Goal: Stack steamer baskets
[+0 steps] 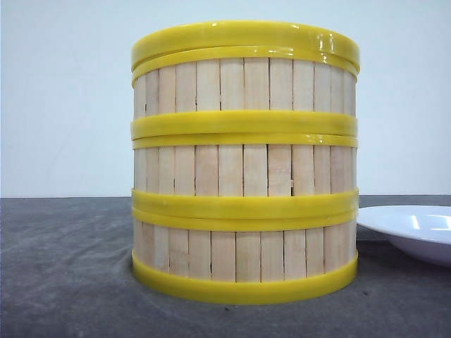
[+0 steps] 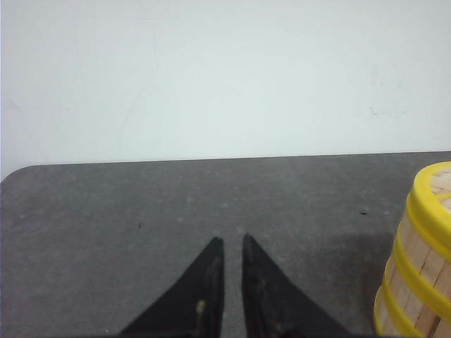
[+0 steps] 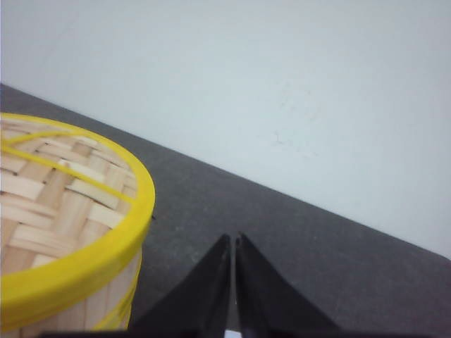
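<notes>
Bench (image 1: pixel 63 282) surface, dark grey and lightly speckled, runs across the whole front view and ends at a plain white wall (image 1: pixel 63 98) behind it. On it, close to the camera and filling the middle of the front view, stand the steamer baskets (image 1: pixel 244 162), all three piled one on another in a single upright column. Their pale vertical slats show in three bands, parted by paired glossy yellow rings where one rim meets the next, and the yellow rims line up closely from bottom to top. The lowest basket sits flat on the bench. The right wrist view looks down on the top of the pile, where a woven bamboo surface lies inside the yellow rim.

A white plate (image 1: pixel 409 229) rests on the bench just beside the pile on its right, cut off by the edge of the front view; whether it touches the baskets cannot be told.

Neither arm shows in the front view. In the left wrist view the left pincer (image 2: pixel 230 246) hangs over bare bench, its black fingers nearly together with a thin gap between the tips, holding nothing, with the pile apart from it at the picture's edge. In the right wrist view the right pincer (image 3: pixel 233 243) has its fingers pressed together, empty, near the pile's top rim but not touching it.
</notes>
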You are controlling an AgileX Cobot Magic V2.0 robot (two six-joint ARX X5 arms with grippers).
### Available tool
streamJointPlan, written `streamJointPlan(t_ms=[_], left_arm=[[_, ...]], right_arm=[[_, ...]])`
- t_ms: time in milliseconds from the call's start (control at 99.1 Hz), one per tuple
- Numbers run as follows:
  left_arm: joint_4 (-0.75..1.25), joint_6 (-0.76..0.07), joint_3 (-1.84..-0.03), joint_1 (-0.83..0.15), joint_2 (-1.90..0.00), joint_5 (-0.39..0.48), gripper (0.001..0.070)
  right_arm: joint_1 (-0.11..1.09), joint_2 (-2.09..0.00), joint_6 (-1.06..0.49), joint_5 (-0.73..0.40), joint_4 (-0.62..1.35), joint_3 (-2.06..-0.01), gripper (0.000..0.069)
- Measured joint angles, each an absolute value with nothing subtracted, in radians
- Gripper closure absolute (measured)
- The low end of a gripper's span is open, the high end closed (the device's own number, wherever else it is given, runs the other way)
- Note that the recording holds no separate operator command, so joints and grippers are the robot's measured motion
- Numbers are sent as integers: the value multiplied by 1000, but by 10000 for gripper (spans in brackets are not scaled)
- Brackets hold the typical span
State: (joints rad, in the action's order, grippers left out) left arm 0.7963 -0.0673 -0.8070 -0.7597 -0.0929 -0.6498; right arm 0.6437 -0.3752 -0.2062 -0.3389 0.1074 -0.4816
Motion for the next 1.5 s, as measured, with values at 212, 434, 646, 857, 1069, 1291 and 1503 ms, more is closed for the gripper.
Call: streamJointPlan(t_ms=[212, 434, 646, 857, 1069, 1291, 1503], left_arm=[[796, -68, -807, -760, -93, -651, 689], [796, -68, -807, -760, -93, -651, 689], [796, -68, -807, -760, -93, -651, 689], [797, -68, -807, -760, -93, -651, 689], [796, -68, -807, -760, -93, -652, 689], [796, -68, -807, -760, -93, -652, 689], [796, -68, -807, -760, -93, -652, 689]], right_arm=[[644, -373, -206, -341, 106, -482, 684], [573, -300, -206, -288, 165, -482, 684], [330, -46, -207, -173, 364, -447, 684], [165, -6, -167, -119, 231, -201, 684], [125, -5, -95, -38, -91, -27, 684], [118, -5, -35, 4, 45, -15, 684], [118, -5, -26, -1, 25, -15, 684]])
